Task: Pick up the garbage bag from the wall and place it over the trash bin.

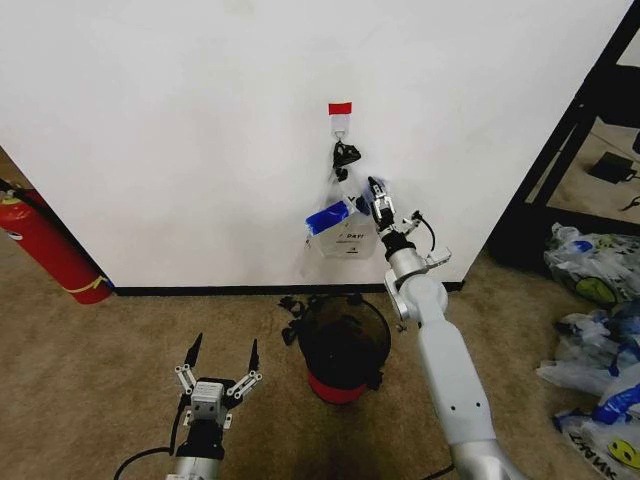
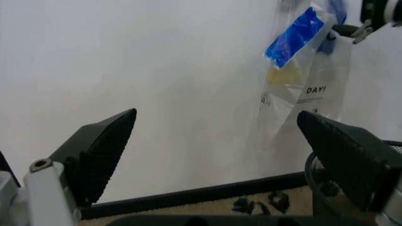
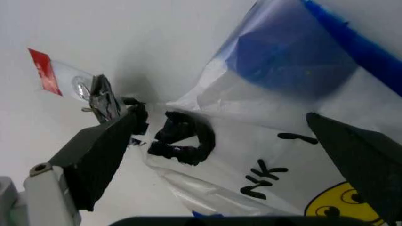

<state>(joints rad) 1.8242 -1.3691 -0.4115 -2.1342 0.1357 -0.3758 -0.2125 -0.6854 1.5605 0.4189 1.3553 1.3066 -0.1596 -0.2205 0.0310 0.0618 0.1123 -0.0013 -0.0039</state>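
Reaching up to the wall (image 1: 180,120) with jaws spread on either side of the garbage bag (image 1: 345,232), right gripper (image 1: 381,210) level with the blue handle, nothing pinched yet; bag hung from a small hook (image 1: 341,124) under a red tape strip (image 1: 340,108), straight above the trash bin (image 1: 343,345) set on the carpet close to the black baseboard (image 1: 200,291). Risk judged from here: closing on thin slack film alone and slipping off, or pulling outward instead of upward, snagging the black loop (image 3: 182,137) on the hook and tearing the plastic. Left gripper (image 1: 220,362) well above the carpet beside the bin, fingers apart, idle.
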